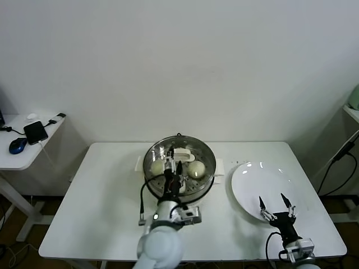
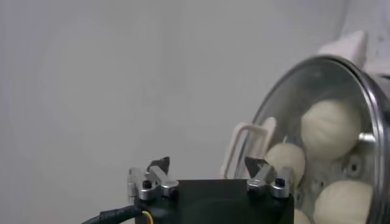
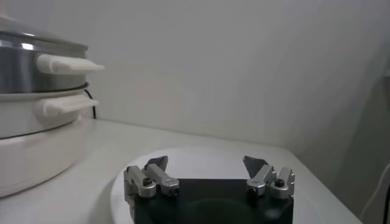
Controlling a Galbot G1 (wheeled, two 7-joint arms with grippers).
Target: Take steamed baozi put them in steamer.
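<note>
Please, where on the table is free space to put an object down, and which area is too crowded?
Free: the table on the robot's left of the steamer, and the white plate, bare in its far half. Crowded: the steamer, holding baozi with the open left pincer over it. The open right pincer hovers over the plate's near edge.

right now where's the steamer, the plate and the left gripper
steamer [image 1: 208, 158]: head view, right side of its steel rim
plate [image 1: 249, 193]: head view, bare white middle
left gripper [image 1: 172, 178]: head view, between its fingertips, over the steamer
</note>
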